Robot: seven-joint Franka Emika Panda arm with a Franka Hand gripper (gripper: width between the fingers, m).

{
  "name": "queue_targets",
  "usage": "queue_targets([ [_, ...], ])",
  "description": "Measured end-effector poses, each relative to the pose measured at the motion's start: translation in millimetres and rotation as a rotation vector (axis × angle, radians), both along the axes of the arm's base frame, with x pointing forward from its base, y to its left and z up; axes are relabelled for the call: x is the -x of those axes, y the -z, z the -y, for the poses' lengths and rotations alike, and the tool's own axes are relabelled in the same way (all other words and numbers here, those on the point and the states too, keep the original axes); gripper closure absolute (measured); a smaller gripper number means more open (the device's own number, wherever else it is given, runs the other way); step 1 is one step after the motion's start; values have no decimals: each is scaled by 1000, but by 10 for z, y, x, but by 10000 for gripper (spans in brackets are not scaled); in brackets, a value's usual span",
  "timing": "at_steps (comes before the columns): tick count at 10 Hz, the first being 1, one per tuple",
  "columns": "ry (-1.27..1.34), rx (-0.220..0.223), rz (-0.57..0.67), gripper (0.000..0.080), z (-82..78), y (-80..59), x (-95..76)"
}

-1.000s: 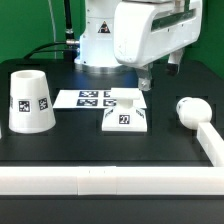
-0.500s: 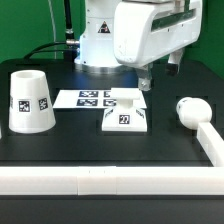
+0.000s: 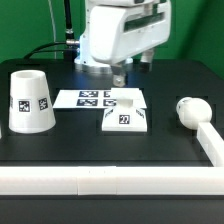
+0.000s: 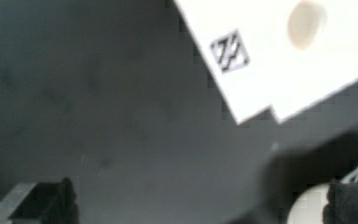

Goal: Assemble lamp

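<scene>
The square stepped base sits mid-table with its tag facing front; in the wrist view its white top with a tag and a round socket fills one corner. The tapered shade stands at the exterior view's left. The round-headed bulb lies at the exterior view's right, against the rail. My gripper hangs above the table just behind the base. In the wrist view the gripper is open, with dark fingers wide apart and only black table between them.
The marker board lies flat between the shade and the base. A white rail runs along the front edge and up the exterior view's right side. Cables and a green wall lie behind the arm.
The arm and gripper have shifted toward the exterior view's left, from behind the base's right corner to behind its middle and right part. The lamp parts have not moved.
</scene>
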State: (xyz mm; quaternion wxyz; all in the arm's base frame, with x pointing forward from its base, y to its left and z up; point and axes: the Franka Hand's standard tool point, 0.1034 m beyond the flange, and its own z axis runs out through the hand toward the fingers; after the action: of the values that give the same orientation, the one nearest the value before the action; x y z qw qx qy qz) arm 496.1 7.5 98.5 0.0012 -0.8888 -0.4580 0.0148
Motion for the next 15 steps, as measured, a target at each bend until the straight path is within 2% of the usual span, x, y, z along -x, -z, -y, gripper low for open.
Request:
queue_targets([
  [4, 33, -1, 1, 100, 8, 33, 25],
  [8, 457, -18, -24, 100, 38, 94, 147],
  [15, 914, -9, -45, 100, -29, 149, 186],
])
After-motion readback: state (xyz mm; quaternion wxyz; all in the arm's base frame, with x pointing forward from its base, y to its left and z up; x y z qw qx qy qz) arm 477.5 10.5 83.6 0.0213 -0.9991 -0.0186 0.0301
